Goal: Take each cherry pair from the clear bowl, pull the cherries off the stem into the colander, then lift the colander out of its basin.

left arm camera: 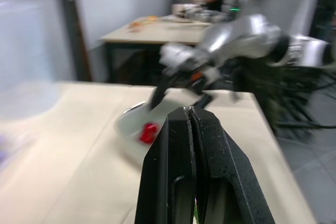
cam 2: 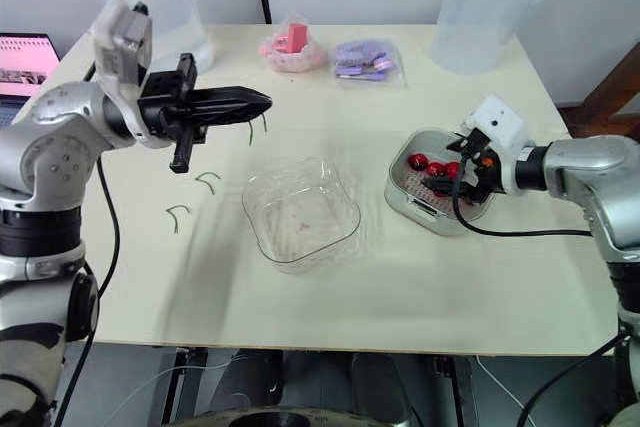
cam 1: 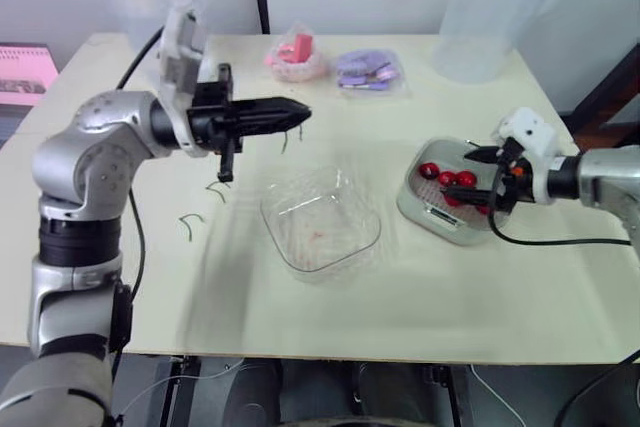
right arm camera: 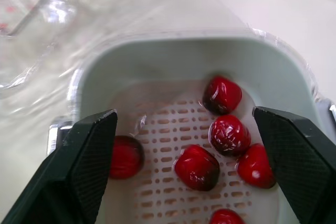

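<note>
The clear bowl (cam 1: 325, 232) mid-worktop (cam 1: 300, 317) looks empty, several cherries (right arm camera: 229, 135) lie in the colander (right arm camera: 157, 124), and bare stems (cam 1: 190, 222) litter the left side, so I'd judge only lifting the colander from its basin (right arm camera: 157, 61) is left. The left end effector (cam 1: 302, 112) is pinched, seemingly on a stem (cam 2: 250, 133), and the right end effector (right arm camera: 185, 116) gapes wide over the colander. The basin's small label is unreadable.

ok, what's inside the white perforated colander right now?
Six loose red cherries lie on the white perforated colander floor, with no stems visible. The right tool's black fingers cover parts of it; more may be hidden.
</note>
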